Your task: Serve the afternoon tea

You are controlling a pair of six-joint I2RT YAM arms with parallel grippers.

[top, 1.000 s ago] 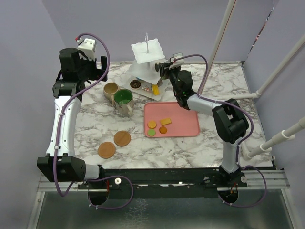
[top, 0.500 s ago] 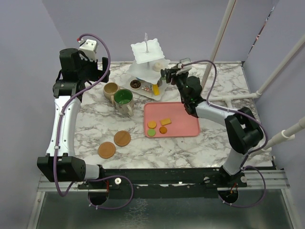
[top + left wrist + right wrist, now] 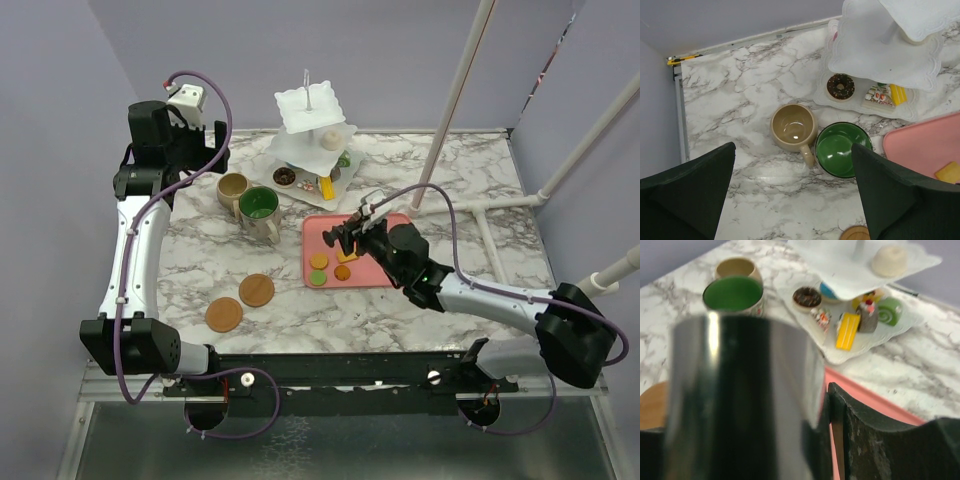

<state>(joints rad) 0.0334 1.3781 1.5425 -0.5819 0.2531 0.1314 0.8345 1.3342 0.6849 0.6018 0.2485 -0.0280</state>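
The white three-tier stand [image 3: 310,105] is at the back; its bottom tier holds a chocolate donut [image 3: 284,176] and other pastries, and its middle tier holds a cream pastry [image 3: 327,138]. The beige mug [image 3: 233,187] and the green-inside mug [image 3: 259,206] stand touching, left of the stand. Two wooden coasters [image 3: 256,290] [image 3: 224,314] lie near the front left. My right gripper [image 3: 345,240] hovers over the pink tray [image 3: 385,265], part open, with black tongs [image 3: 740,400]. Several small pastries [image 3: 318,261] lie on the tray's left part. My left gripper [image 3: 210,145] is open and empty, high above the mugs [image 3: 793,127].
In the right wrist view the stand [image 3: 840,270] shows a green roll [image 3: 890,310] and a yellow slice [image 3: 847,330] on its bottom tier. White pipes [image 3: 520,200] cross the table's right side. Purple walls close the back and sides.
My right gripper has drawn back from the stand's middle tier, leaving the cream pastry there, and come down forward over the pink tray. The left arm has barely moved.
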